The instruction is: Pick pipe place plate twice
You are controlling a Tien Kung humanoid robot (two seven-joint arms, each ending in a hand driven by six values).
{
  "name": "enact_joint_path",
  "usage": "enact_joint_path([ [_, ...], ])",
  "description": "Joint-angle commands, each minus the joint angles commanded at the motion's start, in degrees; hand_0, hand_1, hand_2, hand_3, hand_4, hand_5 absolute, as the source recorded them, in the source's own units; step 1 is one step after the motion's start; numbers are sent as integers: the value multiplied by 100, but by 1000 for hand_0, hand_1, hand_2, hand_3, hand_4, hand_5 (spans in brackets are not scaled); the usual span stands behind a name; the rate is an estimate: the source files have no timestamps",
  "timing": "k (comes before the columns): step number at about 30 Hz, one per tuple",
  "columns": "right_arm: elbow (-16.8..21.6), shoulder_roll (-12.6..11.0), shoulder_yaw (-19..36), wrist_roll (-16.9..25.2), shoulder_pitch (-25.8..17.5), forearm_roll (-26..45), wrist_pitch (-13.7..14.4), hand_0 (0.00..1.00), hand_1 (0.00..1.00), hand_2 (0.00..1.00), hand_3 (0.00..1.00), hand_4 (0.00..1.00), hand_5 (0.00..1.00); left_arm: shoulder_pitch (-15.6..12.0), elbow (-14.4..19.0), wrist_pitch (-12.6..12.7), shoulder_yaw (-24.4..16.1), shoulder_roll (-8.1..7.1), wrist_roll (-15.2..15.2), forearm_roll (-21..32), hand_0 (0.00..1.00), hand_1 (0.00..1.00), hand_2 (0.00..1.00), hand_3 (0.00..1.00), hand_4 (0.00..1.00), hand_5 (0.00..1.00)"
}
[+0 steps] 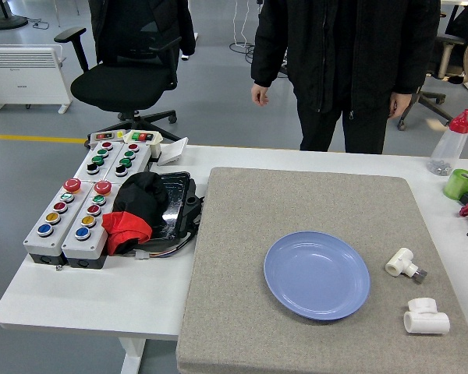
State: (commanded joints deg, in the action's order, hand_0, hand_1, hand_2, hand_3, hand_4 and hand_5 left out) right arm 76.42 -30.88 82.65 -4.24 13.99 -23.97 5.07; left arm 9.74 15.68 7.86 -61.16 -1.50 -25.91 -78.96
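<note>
Head view, the only one we have: no robot hand is in the picture, so I cannot tell whether either is spread or closed. The blue plate (317, 275) sits bare on the grey mat (242, 234), nothing on it. Two white pipe fittings lie to its right: the elbow (404, 264) near the plate's rim but apart from it, and the tee (426, 318) closer to the near edge, just beside the mat's right border. A person (347, 70) stands at the far side, hands hanging, touching nothing. Button boxes (86, 202) and a black-and-red cloth (136, 210) sit well off to the left, out of play.

So both picks look still to come. My judgement: the right hand is the natural choice, since both fittings lie on that side. Take the elbow first, coming down from above and closing across its white body, not the small grey end. Lift clear of the rim before crossing, then release low over the plate's middle so it doesn't roll.
</note>
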Motion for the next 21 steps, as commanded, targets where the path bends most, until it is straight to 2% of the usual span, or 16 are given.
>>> enact_joint_path([
  [9,96,-66,72,-64,-121,-320,26,977,916,998,954,794,582,20,-9,8,-17,-7,12,-12,667,653,672,612,476,998],
  [10,152,-116,68,-121,-164,-509,-39,997,932,998,998,863,557,26,-10,6,-14,-8,15,-13,667,653,672,612,476,998],
  [16,410,-339,74,-321,-347,-1414,-220,997,932,998,998,863,557,59,-24,22,-8,-16,43,23,667,653,672,612,476,998],
  [21,469,-344,111,-303,-383,-1384,-181,998,939,998,998,869,546,68,-29,21,-38,-16,46,-17,667,653,672,611,476,998],
])
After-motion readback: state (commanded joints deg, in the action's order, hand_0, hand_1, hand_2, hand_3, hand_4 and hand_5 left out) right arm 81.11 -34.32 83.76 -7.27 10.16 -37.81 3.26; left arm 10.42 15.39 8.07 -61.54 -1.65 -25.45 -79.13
